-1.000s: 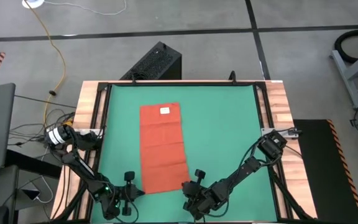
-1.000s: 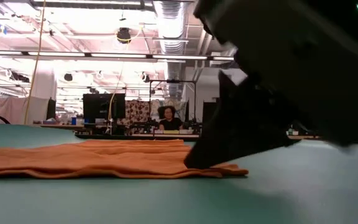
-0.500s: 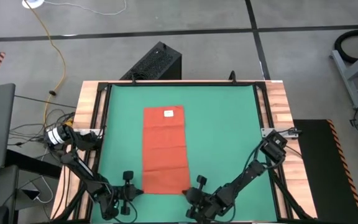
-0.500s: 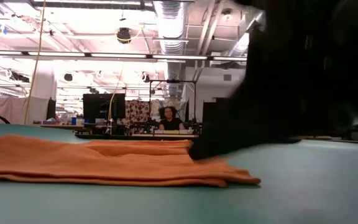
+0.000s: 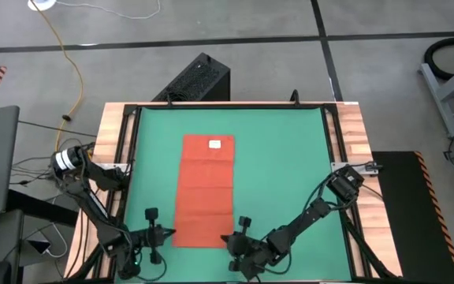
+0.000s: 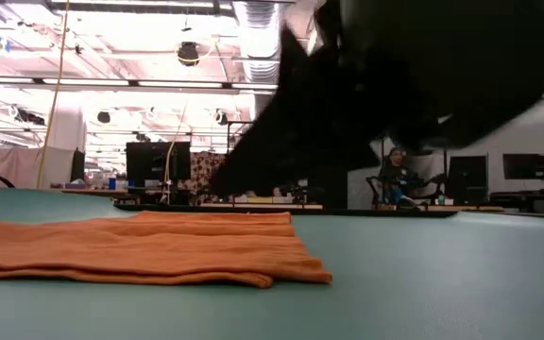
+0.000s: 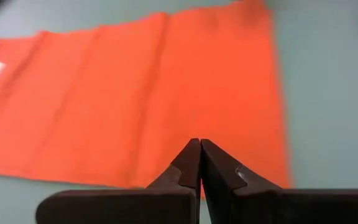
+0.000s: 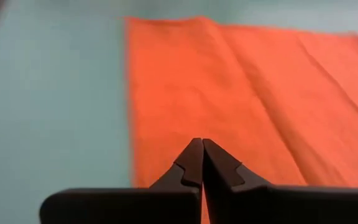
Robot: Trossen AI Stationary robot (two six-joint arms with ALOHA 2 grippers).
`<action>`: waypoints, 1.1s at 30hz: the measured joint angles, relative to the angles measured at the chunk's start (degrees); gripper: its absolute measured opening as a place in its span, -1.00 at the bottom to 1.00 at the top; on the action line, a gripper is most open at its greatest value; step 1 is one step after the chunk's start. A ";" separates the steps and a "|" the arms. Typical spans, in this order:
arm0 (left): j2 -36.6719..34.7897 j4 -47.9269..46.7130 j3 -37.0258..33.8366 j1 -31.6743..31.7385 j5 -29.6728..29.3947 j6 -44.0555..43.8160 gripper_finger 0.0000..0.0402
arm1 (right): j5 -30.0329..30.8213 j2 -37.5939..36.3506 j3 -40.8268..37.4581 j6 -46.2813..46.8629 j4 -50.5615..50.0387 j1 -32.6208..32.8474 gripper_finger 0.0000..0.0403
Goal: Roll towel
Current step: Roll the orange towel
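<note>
Flat, the orange-red towel (image 5: 206, 192) lies unrolled on the green mat (image 5: 290, 166), white tag (image 5: 214, 144) at its far end; left pincer (image 7: 200, 148) and right pincer (image 8: 201, 146), both closed and empty, flank its near edge.

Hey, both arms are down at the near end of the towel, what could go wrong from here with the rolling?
1. The towel lies flat and thin on the green mat, so shut tips may slide over its edge instead of getting under it.
2. The left tool and right tool sit at opposite near corners; uneven starts could skew the roll.
3. The low view shows layered folds, so only the top layer might lift.
</note>
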 joint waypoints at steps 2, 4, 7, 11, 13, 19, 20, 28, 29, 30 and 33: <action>0.00 -0.12 -0.98 1.24 -0.81 0.66 -1.00 | -3.66 -0.02 0.00 -7.05 2.90 -0.02 -0.84; 0.00 -0.23 -1.75 2.16 -1.02 2.31 -1.00 | -8.16 -0.04 0.00 -13.17 4.89 -0.03 -0.80; -0.02 -0.12 -1.95 3.08 -2.49 5.79 -1.00 | -12.90 -0.04 0.00 -17.09 7.33 -0.32 -0.74; -0.04 -0.04 -1.95 4.19 -3.15 8.91 -1.00 | -15.61 -0.05 0.04 -17.60 7.79 -0.89 -0.57; -0.07 -0.03 -1.95 4.39 -2.88 9.56 -1.00 | -15.78 -0.04 0.04 -17.62 6.68 -0.96 -0.43; -0.10 0.12 -1.94 4.41 -2.55 10.76 -1.00 | -15.54 -0.04 0.04 -17.73 3.93 -1.04 0.09; -0.11 0.12 -1.93 4.43 -2.42 10.76 -1.00 | -15.34 -0.04 0.04 -17.71 3.80 -1.17 0.15; -0.11 0.19 -1.89 4.42 -2.41 10.47 -1.00 | -14.41 -0.02 -4.75 -14.80 6.91 -2.40 0.19; -0.13 0.19 -1.89 4.42 -2.41 10.47 -1.00 | -14.68 -0.08 -6.03 -13.85 8.95 -2.40 0.19; -0.13 0.19 -1.89 4.42 -2.41 10.45 -1.00 | -14.83 -0.15 -7.64 -13.19 11.34 -2.40 0.18; -0.13 0.20 -1.89 4.56 -2.40 10.30 -1.00 | -14.08 -0.15 -11.54 -12.73 16.82 -2.39 0.18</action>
